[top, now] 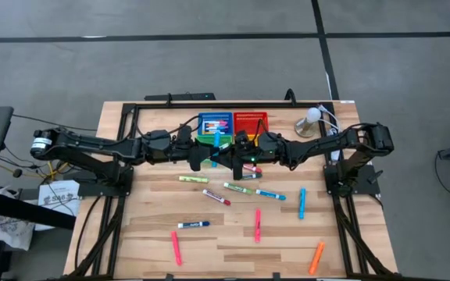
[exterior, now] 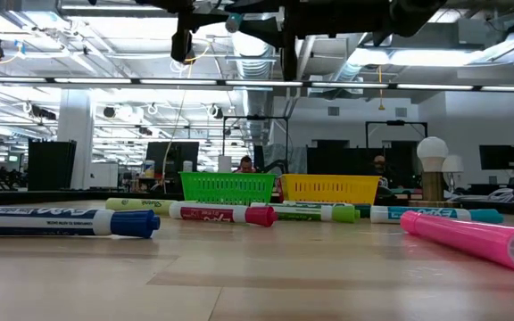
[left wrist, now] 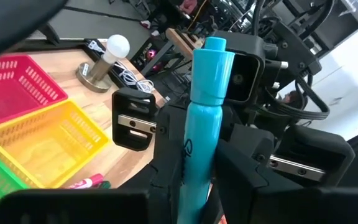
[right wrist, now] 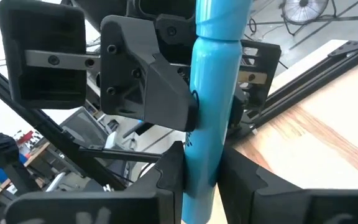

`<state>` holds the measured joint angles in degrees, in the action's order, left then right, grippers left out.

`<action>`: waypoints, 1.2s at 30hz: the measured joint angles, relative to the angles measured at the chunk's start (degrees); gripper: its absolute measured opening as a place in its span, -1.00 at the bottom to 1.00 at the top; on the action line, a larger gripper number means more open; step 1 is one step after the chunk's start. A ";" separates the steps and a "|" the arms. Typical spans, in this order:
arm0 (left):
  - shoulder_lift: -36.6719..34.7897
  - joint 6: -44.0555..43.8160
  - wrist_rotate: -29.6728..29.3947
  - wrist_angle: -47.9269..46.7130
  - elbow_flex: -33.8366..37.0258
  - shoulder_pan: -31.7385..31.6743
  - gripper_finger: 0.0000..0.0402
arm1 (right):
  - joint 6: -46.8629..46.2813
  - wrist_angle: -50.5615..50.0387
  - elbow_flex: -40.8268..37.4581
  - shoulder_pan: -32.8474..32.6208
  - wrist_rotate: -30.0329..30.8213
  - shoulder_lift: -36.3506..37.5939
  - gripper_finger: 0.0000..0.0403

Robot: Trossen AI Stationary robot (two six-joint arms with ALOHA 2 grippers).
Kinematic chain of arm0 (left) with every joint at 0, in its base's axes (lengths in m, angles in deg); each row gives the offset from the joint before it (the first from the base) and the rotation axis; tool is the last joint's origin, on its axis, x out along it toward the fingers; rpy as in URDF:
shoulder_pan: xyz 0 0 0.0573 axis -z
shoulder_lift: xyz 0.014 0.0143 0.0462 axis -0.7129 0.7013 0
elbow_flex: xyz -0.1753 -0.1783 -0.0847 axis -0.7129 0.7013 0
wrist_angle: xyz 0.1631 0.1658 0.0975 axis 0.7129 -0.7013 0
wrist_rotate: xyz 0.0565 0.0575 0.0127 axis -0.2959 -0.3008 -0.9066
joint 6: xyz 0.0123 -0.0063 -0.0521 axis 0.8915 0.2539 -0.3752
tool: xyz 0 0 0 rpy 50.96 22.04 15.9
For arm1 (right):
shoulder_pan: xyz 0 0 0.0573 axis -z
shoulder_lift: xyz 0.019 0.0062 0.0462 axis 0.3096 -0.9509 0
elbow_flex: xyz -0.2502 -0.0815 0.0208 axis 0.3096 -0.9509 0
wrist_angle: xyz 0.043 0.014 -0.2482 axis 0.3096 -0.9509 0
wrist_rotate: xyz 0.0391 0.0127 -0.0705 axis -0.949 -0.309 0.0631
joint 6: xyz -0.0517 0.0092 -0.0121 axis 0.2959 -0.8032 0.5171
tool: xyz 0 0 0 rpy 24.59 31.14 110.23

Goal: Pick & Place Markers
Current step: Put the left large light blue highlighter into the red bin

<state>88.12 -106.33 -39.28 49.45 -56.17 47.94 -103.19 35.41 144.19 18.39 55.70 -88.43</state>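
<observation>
Holding one light-blue marker (left wrist: 205,118) between both pincers above the tabletop (top: 233,242).
The left pincer (top: 212,157) and the right pincer (top: 237,154) met near the green basket (exterior: 227,186), each clenched on that same marker; other markers (top: 258,225) lay scattered on the wood.

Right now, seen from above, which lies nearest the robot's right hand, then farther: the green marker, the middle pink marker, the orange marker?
1. Green marker, just before the right hand, which grips the light-blue marker.
2. Pink marker, mid-table, nearer the front edge.
3. Orange marker, front right corner.
</observation>
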 joint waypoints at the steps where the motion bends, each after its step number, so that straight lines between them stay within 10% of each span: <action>1: 0.04 0.86 0.00 -0.02 0.00 -0.02 -0.60 | 0.13 -0.29 0.00 0.15 0.00 0.00 -0.69; 18: -10.63 18.49 -0.69 -12.28 0.00 -0.20 0.29 | 1.42 -7.98 0.02 1.54 0.03 0.70 -0.70; 36: -18.80 14.58 -1.88 -18.00 9.52 -0.27 0.33 | 27.22 -52.74 5.78 23.82 1.53 12.01 -0.70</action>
<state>69.33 -91.75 -41.16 31.45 -46.66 47.67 -75.96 -17.33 149.97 42.21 57.24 -76.42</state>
